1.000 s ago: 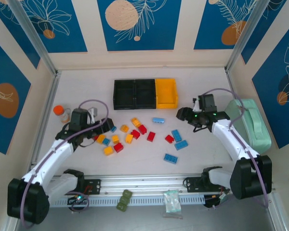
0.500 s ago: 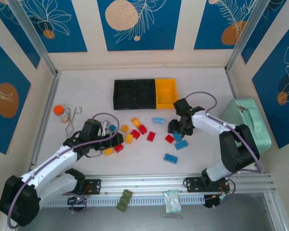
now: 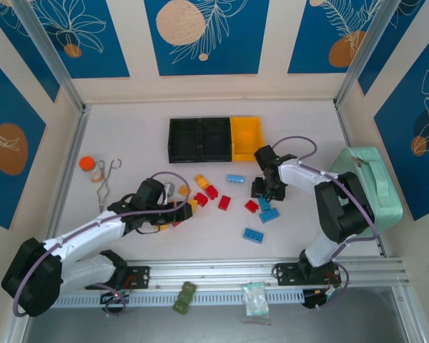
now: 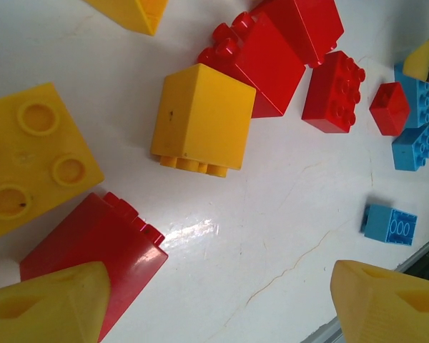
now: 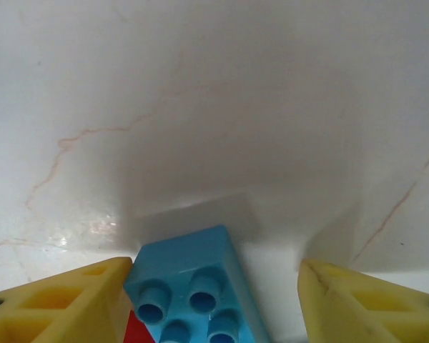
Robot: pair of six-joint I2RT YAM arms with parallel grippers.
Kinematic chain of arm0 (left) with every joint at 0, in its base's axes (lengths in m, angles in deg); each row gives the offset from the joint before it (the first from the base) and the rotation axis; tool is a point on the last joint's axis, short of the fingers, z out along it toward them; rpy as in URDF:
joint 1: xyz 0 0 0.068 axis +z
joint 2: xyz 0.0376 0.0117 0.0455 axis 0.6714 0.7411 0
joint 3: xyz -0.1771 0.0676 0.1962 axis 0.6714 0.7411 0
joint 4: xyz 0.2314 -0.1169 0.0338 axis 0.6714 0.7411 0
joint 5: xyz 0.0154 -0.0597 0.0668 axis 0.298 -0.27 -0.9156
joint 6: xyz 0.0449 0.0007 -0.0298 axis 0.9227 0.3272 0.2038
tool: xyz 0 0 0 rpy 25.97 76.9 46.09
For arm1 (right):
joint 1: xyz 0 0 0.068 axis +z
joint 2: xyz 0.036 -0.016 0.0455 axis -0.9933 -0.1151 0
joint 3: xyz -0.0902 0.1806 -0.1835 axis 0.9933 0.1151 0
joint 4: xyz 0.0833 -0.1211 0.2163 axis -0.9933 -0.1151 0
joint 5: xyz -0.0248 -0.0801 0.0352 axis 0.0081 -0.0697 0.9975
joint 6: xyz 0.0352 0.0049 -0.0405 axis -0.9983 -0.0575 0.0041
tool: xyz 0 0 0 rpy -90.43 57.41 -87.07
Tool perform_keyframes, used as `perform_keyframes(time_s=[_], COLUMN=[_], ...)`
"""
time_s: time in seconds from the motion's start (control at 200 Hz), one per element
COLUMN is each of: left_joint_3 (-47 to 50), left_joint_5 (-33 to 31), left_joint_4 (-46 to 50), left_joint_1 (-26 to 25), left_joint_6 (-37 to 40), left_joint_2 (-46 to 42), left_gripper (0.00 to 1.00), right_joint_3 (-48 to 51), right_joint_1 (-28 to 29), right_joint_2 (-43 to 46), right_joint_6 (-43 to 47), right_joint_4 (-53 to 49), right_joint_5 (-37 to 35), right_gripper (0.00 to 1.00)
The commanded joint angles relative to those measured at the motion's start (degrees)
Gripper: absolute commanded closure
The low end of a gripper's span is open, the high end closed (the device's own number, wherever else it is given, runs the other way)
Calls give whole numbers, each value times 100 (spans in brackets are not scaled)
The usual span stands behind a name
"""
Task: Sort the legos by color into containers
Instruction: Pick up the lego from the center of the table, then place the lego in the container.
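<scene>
We see one light-blue studded brick [image 5: 189, 286] between the fingers [image 5: 64, 293] of the closing right claw [image 5: 213, 275], and three yellow bricks [image 4: 200, 118] before the released left claw [image 4: 214, 286].

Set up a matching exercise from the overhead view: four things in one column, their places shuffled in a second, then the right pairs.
Things:
1. yellow bin
2. mint-green case
3. orange-capped bottle
4. olive-green blocks

Places:
A. left side of the table
B. near edge, by the metal rail
C. right end of the row of bins
D. far right side

Pairs: 1-C, 2-D, 3-A, 4-B
</scene>
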Motion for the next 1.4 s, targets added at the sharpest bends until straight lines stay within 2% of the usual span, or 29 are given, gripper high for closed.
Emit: perform_keyframes(time_s=[0.0,0.28,0.355,0.52,0.775,1.141,1.391], left_joint_3=[-220,-297,-335,-433,-650,-792,-828], left_joint_5=[-129,-146,-146,-207,-208,-406,-541], left_joint_4=[-181,-378,-388,-381,-422,-48,130], left_joint_1=[-110,-264,-303,-335,-348,-392,-397], left_joint_6=[-45,-67,-65,-66,-219,-360,-385], left_joint_2=[126,452,515,563,556,366,373], left_gripper=[19,19,19,19,19,19,19], right_joint_3=[-116,-3,-59,-580,-2079,-4969,-6304], right_joint_1=[-80,-71,-54,-49,-35,-176,-303], right_joint_2=[7,8,51,180,-107,-2090,-3312], right_joint_6=[-155,-169,-165,-20,283,677,780], right_joint_4=[-195,-147,-170,-428,-788,-1152,-1395], right_joint_5=[-108,-2,-86,-209,-290,-473,-444], right_gripper=[43,69,72,74,74,74,74])
